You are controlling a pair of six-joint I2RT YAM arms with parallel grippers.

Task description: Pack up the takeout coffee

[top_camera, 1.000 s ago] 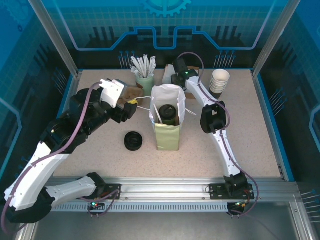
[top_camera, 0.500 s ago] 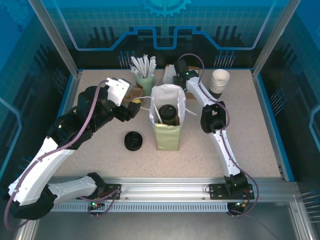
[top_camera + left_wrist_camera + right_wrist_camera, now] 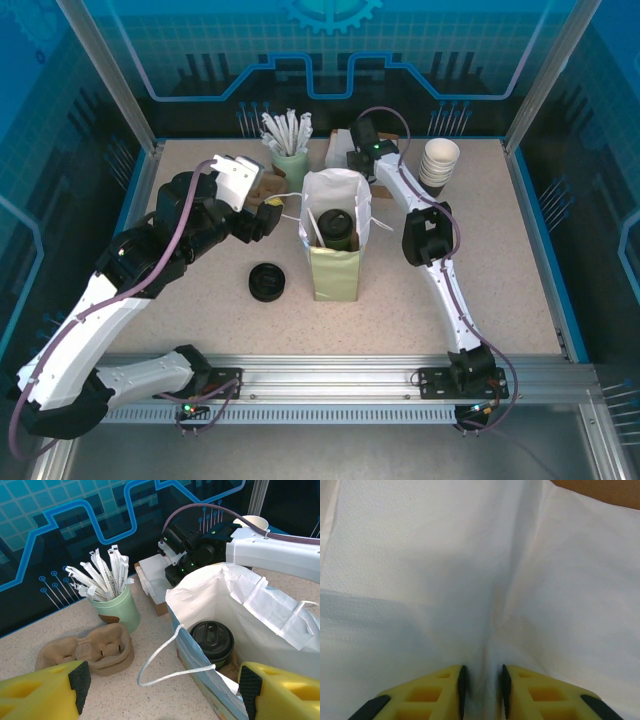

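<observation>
Evidently packed, the black-lidded olive paper cup (image 3: 212,637) sits bagged; left gripper (image 3: 162,682) gapes empty, right gripper (image 3: 481,680) pinches a white paper napkin (image 3: 445,570), likely to add

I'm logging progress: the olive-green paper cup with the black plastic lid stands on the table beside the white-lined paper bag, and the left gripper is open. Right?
Not beside it: the olive-green paper cup with the black plastic lid stands inside the white-lined paper bag, as the left wrist view shows. The left gripper is open.

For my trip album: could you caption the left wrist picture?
Open left hand faces a white paper bag holding the small black-lidded paper coffee cup.
</observation>
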